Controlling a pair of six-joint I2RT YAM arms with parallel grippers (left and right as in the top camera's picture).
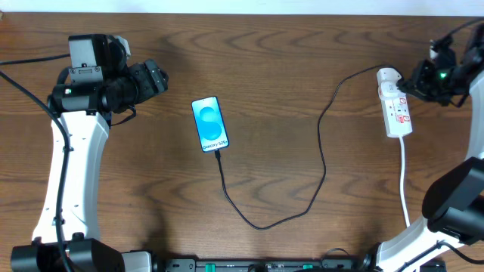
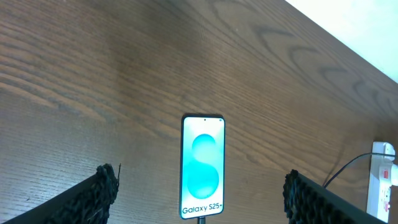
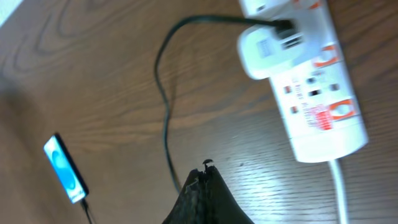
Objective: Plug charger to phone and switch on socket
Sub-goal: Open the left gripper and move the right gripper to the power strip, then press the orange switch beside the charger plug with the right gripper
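The phone (image 1: 209,124) lies flat mid-table with its blue screen lit, also in the left wrist view (image 2: 202,167) and the right wrist view (image 3: 64,169). The black charger cable (image 1: 321,143) runs from the phone's bottom edge in a loop to a white adapter (image 3: 267,45) plugged into the white socket strip (image 1: 395,106), also in the right wrist view (image 3: 320,106). My left gripper (image 2: 199,205) is open and empty, above the table to the phone's left. My right gripper (image 3: 208,186) is shut and empty, beside the strip's far end.
The strip's thick white cord (image 1: 405,181) runs toward the table's near edge at the right. The table's far edge (image 2: 348,43) lies beyond the phone.
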